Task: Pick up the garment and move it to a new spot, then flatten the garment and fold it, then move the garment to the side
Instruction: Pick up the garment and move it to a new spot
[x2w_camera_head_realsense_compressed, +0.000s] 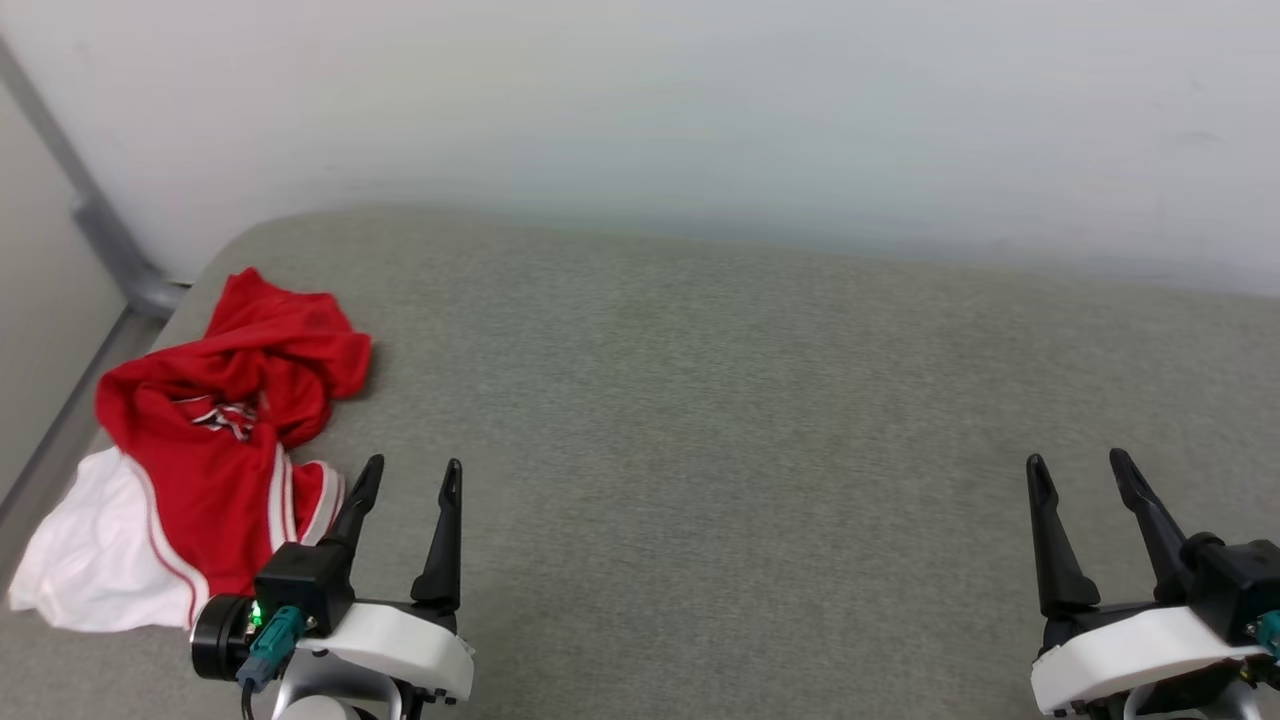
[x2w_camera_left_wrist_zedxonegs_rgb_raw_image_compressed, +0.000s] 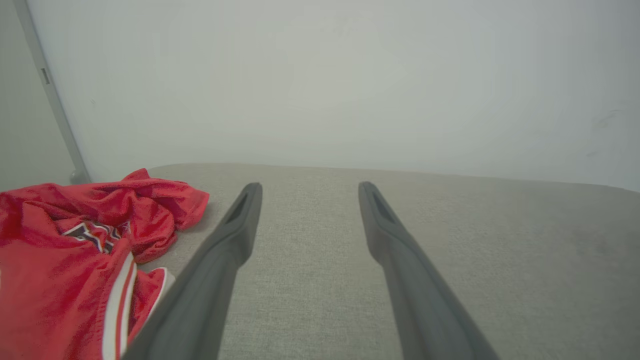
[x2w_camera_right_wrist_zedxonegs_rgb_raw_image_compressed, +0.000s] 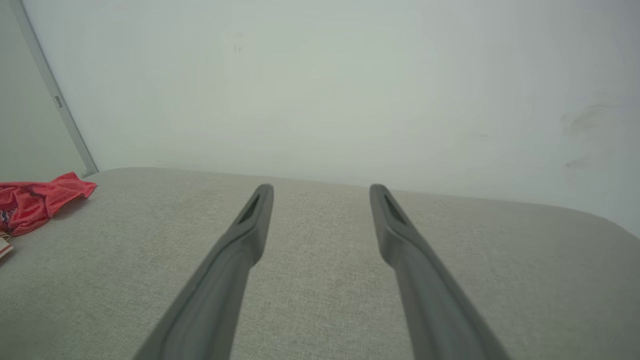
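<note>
Garment lay crumpled at the head view's left on the grey surface, seemingly light, limp and slippery; its raised red folds looked easiest to pinch. Left gripper and right gripper stood spread wide, empty.

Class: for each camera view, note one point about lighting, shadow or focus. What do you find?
Head view: soft, even light, no glare; the garment casts a faint shadow on the grey surface. Left wrist view: the nearest red cloth looks soft. Right wrist view: washed-out light; the right gripper blurs near the lens.
</note>
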